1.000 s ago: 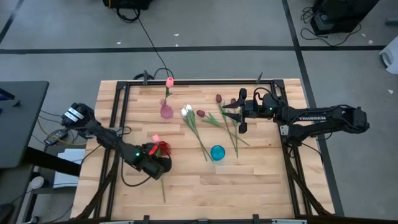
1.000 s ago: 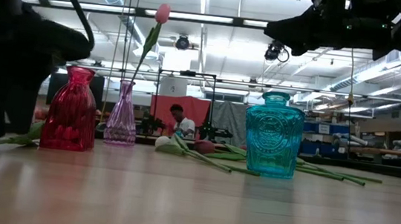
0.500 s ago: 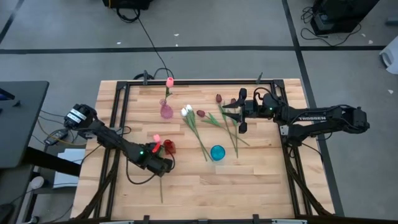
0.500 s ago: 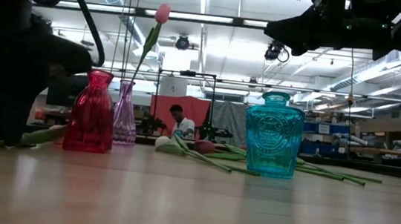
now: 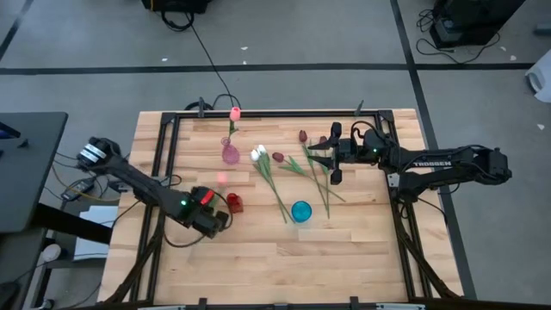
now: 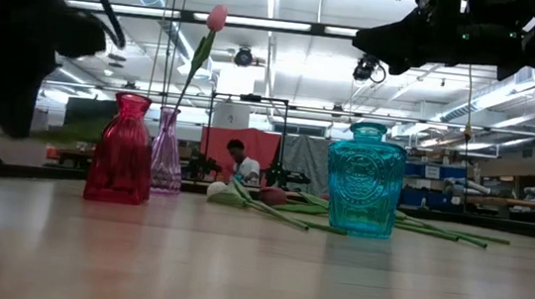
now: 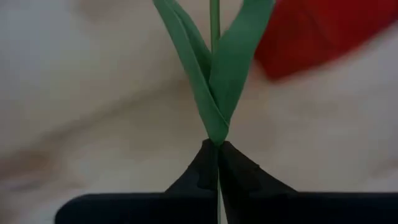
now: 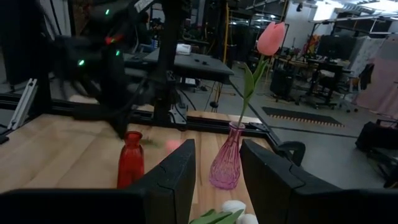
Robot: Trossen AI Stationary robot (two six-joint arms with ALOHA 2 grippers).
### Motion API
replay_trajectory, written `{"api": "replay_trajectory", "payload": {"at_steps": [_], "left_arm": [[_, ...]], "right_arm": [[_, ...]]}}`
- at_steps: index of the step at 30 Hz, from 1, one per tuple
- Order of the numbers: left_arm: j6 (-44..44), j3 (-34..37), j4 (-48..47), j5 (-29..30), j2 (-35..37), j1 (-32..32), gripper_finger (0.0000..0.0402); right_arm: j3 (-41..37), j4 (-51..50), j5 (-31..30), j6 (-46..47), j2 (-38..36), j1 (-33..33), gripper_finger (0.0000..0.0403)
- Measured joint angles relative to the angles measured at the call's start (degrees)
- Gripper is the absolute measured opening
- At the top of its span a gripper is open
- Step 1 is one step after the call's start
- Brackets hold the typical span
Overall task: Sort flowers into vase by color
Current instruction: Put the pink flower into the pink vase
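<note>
wooden table (image 5: 344, 258) carries my left gripper (image 7: 217, 163), pinched on a pink tulip's stem (image 7: 214, 18) near the red vase (image 5: 232, 201); head seems blurred, thin stem may slip.

Over the last second the left gripper (image 7: 217, 163) has gone from part open to clamped on the green stem (image 7: 214, 25) of a pink tulip (image 5: 221, 179). It has risen off the bench (image 5: 344, 258); in the low view the stem no longer lies on the wood. The arm has pulled back from over the red vase (image 5: 232, 201), which now stands clear beside it.
</note>
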State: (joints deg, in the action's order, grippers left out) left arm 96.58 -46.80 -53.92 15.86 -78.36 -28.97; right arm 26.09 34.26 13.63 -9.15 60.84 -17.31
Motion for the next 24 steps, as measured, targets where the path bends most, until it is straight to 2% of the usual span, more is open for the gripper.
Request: {"api": "replay_trajectory", "payload": {"at_steps": [3, 6, 10, 14, 19, 24], "left_arm": [[1.24, -2.34, -7.48, 5.32, 5.28, 0.11, 0.0003], [-0.75, -3.54, -14.21, 13.23, 9.46, 0.50, 0.0002], [-8.49, -3.77, -13.81, 27.01, 14.40, 2.37, 0.0001], [-16.56, -3.77, -12.14, 36.54, 17.89, 6.69, 0.0001], [-32.83, -3.77, -3.96, 44.48, 20.81, 14.09, 0.0000], [-60.39, -3.77, 14.92, 48.35, 22.85, 21.88, 0.0000]], "right_arm": [[0.00, 0.02, 0.00, 0.00, 0.00, 0.01, 0.0140], [0.01, 0.14, 0.00, 0.00, 0.00, 0.00, 0.0140], [0.02, 0.75, 0.02, 0.03, 0.01, 0.01, 0.0140], [0.02, 1.11, 0.02, 0.04, 0.00, 0.01, 0.0140], [0.02, 1.76, 0.31, 0.04, 0.00, 0.01, 0.0140], [0.02, 2.15, 1.05, 0.02, 0.00, 0.01, 0.0140]]}}
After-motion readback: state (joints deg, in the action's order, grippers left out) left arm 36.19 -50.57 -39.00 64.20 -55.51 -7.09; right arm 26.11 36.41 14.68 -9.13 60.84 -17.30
